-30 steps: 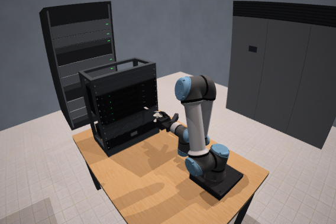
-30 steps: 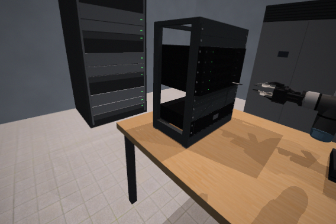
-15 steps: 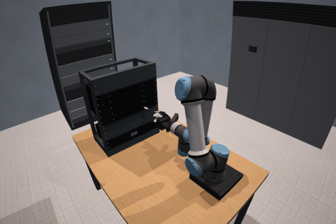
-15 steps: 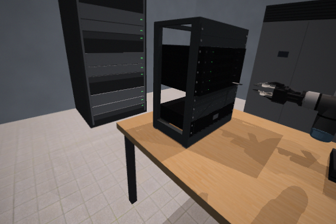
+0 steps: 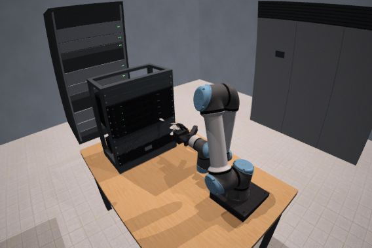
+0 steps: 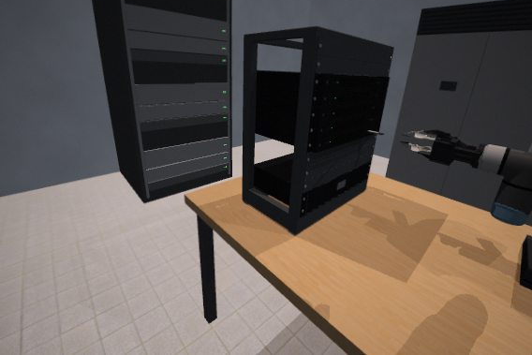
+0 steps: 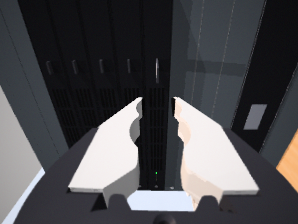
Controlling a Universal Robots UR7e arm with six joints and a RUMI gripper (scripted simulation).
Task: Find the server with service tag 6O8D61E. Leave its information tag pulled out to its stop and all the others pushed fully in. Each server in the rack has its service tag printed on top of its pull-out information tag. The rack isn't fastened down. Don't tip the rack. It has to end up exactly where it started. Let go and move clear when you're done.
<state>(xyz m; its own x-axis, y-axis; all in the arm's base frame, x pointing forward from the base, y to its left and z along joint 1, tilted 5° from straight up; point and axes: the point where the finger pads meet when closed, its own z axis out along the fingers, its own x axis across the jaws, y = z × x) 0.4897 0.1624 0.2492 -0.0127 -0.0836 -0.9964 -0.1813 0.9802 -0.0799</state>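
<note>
The rack stands upright on the table. One information tag sticks out from the lowest server of the black stack; in the wrist view it is seen edge-on. The tags of the servers above, such as this one, show only as short dark tabs at the server fronts. No service tag print can be read. My gripper is partly open and empty, in front of the rack, with a gap between its fingertips and the pulled-out tag.
Below the black servers are grey panels and a black unit with a light label. The wooden table carries rack and arm. A tall cabinet stands behind.
</note>
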